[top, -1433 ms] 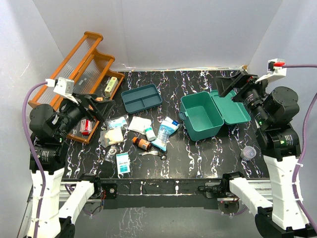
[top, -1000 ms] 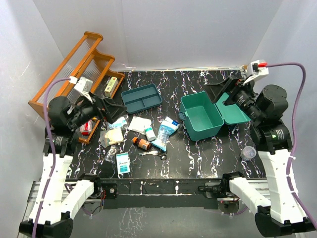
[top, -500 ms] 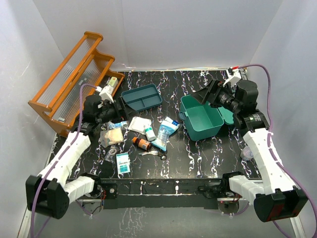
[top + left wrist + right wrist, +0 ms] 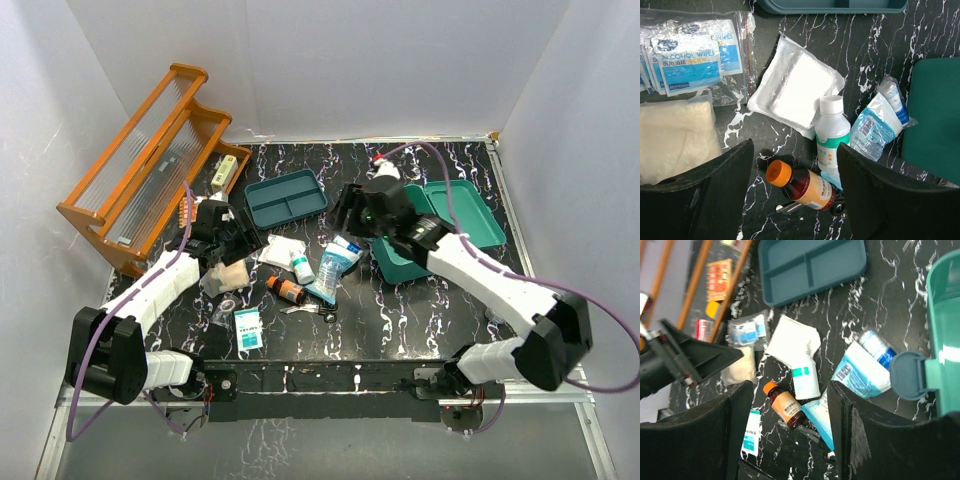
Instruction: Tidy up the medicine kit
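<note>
Top external view puts the medicine kit (image 4: 475,215) on the right side of the tabletop (image 4: 400,320). It looks open, and the right arm reaches across its middle. Its divided tray (image 4: 285,197) lies apart to the left. In front of the tray and to its left sit a white bottle (image 4: 831,132), an orange-capped bottle (image 4: 805,185), a gauze pack (image 4: 795,92) and alcohol wipes (image 4: 690,60).

Both the left claw (image 4: 795,150) and the right claw (image 4: 790,390) are spread wide and hold nothing.

I'd guess the kit is light, rigid plastic with slick, glossy walls, so it may slide if nudged. The thin rim looks the best place to pinch, or the rounded latch tab (image 4: 907,375).
</note>
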Tool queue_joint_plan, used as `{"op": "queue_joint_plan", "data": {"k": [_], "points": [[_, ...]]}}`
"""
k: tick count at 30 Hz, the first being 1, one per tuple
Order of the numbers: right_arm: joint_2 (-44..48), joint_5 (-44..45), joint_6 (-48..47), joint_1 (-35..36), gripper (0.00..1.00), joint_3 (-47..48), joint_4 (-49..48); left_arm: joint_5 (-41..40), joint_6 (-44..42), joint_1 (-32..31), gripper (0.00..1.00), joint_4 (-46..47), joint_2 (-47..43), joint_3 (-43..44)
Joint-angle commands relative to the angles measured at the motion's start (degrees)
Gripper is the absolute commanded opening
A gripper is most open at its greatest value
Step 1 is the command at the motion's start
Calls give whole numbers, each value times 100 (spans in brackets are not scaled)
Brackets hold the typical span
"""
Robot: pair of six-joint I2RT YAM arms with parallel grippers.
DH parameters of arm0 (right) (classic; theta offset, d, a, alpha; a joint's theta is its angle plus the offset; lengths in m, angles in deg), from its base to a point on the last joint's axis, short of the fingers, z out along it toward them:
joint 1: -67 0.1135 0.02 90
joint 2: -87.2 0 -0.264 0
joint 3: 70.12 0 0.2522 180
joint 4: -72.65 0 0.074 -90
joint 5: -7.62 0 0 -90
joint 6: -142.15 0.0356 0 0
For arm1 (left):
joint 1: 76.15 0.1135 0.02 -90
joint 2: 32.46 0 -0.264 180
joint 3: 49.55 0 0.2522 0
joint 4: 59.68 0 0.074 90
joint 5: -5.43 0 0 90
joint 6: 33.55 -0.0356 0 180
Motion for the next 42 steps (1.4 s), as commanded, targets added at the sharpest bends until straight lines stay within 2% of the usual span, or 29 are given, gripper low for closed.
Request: {"op": "queue_joint_plan", "data": {"k": [1,5,8,10,13,15,18,22,25,34,42], "points": [[-498,1755,1099,759,58,853,1005,-192,3,-27,65,-415,-232,285],[-1057,2699,1690,1210,52,1101,1713,-188,-128,-20,66,-500,-554,297],[-1390,2952,2041,1306,39,1124,2035,-115,-190,-20,66,-592,-701,308],[-1515,3036,2136,1338,34,1037,2031,-41,-163,-21,66,-550,-808,247],[-1707,3024,2194,1348,32,905,1983,67,-131,-22,66,-445,-937,147],[-1811,2849,1939,1388,33,876,1790,76,-137,-27,66,-429,-947,149],[-1910,2061,1010,1480,39,747,736,48,-136,-24,66,-383,-916,127],[-2347,1242,463,1513,46,995,592,-190,70,-19,66,-444,-903,48],[-2847,985,75,1524,47,1214,596,-371,162,-24,66,-589,-975,20],[-4090,975,-675,1524,50,2295,1089,-519,93,-20,68,-797,-1058,71],[-4329,1059,-859,1524,51,2521,1140,-635,3,-21,69,-879,-1004,178]]}}
